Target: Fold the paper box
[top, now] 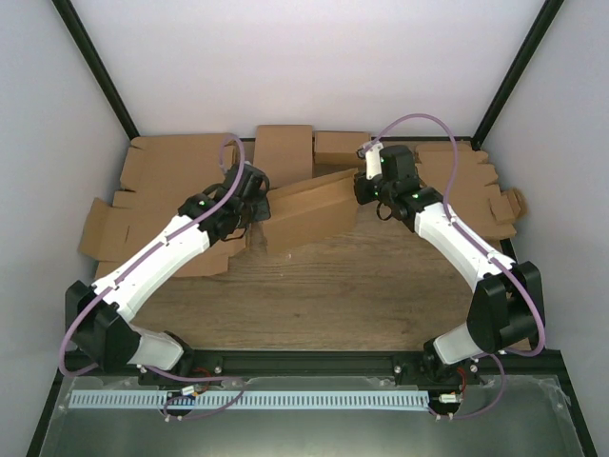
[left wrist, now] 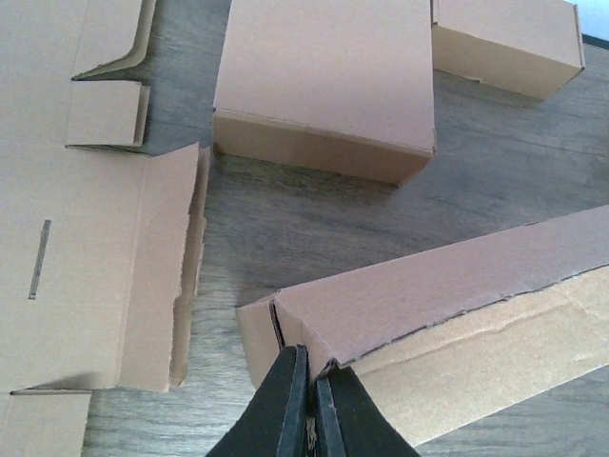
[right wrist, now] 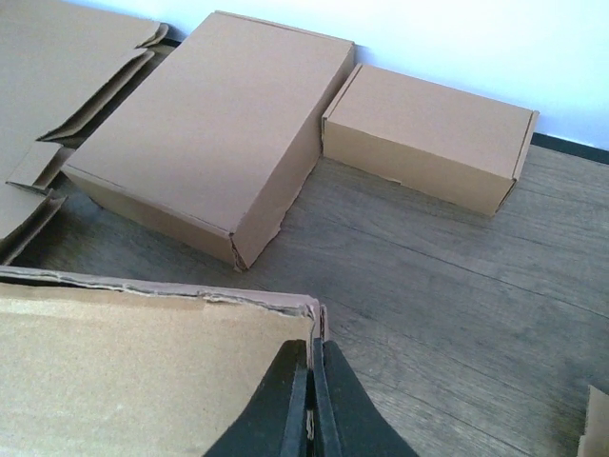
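My left end effector point(top: 255, 195) and right end effector point(top: 364, 186) are each pinched shut on 1 end wall of the paper box point(top: 309, 211), which is held up tilted above the middle of the bench point(top: 333, 295) between them. It looks light, stiff corrugated board that creases or tears at edges, so I'd hold beside fold lines.

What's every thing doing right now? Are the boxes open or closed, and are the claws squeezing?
paper box: half folded, pinched at both ends.
left gripper: shut on paper box's edge.
right gripper: shut on paper box's edge.
big box: closed.
small box: closed.
flat blanks: unfolded.
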`<state>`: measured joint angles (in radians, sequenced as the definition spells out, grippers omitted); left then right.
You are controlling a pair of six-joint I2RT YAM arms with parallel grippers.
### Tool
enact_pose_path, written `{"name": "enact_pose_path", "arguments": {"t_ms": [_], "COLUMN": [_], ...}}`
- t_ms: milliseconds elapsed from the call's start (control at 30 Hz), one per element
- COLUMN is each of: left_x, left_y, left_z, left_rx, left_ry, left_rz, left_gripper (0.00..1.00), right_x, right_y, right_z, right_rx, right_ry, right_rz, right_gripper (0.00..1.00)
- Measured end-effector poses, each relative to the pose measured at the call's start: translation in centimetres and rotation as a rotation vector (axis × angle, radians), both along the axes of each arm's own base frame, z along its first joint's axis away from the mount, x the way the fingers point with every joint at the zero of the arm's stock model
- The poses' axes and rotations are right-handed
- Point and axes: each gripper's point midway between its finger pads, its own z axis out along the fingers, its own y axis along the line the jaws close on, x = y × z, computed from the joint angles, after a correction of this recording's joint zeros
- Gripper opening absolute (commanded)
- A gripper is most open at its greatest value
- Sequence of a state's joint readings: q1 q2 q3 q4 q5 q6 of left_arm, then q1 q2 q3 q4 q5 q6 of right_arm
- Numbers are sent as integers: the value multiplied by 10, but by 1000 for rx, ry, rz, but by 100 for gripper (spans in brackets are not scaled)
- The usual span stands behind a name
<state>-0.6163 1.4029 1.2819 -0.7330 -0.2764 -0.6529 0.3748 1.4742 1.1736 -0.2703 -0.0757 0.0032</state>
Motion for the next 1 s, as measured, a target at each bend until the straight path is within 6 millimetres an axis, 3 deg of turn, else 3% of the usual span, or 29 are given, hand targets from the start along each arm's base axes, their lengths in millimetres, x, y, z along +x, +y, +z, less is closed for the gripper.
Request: {"name": "enact_pose_path", "arguments": {"t_ms": [1000], "left_x": [0], "left_y": [5], "left_z": [-2], "left_rx": [105], "left_ry": [37], "left_rz": [-24], "left_gripper": [4], "right_x": [-1], "right_y": [0], "right_z": [0], "right_rx": [-25], "right_ry": [1], "right_rz": [7], "right_gripper": [1]}}
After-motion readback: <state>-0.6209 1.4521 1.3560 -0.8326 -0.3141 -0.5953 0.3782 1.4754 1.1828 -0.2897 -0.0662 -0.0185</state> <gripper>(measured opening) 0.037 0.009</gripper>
